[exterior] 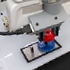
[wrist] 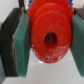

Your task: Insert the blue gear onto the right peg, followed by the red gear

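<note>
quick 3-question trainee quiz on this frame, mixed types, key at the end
1. True or false: the gripper is shut on the red gear.
2. In the exterior view, what lies directly under the red gear?
A. bare white table
B. the blue gear on the grey plate
C. a second red gear
3. Fill in: in the wrist view, the green pads press on the red gear's ____.

Key
1. True: both pads touch the gear's rim.
2. B: the blue gear already sits on the plate, with the red one just above it.
3. Sides: one pad on each of two opposite edges, centre hole left open.
</note>
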